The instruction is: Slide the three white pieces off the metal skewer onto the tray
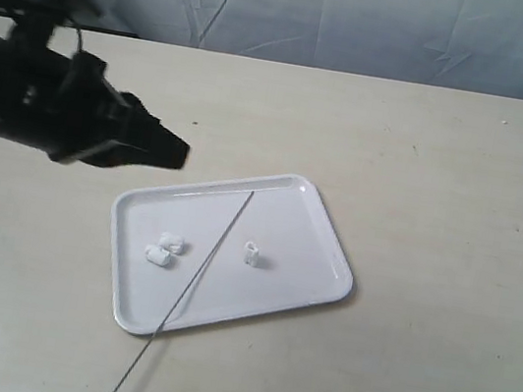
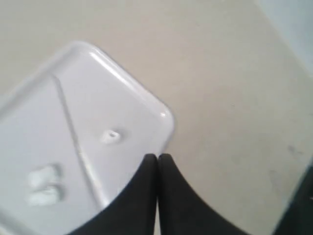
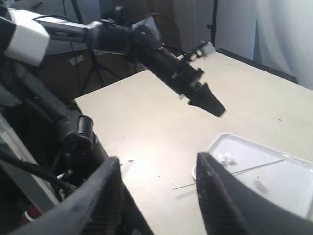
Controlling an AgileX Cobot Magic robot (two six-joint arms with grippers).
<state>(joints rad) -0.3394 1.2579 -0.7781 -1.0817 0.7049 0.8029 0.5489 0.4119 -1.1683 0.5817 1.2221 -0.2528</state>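
The white tray (image 1: pixel 327 256) lies mid-table. Two white pieces (image 1: pixel 164 248) sit side by side on its left part, and a third piece (image 1: pixel 251 253) lies apart near its middle. The bare metal skewer (image 1: pixel 202 266) rests diagonally across the tray, its near end jutting over the front rim onto the table. My left gripper (image 1: pixel 177 151) hovers shut and empty above the table just left of the tray's far corner. In the left wrist view the shut gripper (image 2: pixel 157 157) is in front of the tray's edge. The right gripper (image 3: pixel 159 166) is open, far from the tray (image 3: pixel 293 183).
A beige table (image 1: pixel 445 166) carries the tray, with a wrinkled pale cloth (image 1: pixel 369 19) behind it. The right wrist view shows the left arm (image 3: pixel 146 46) over the table, with stands and cables (image 3: pixel 44 147) past the table's edge.
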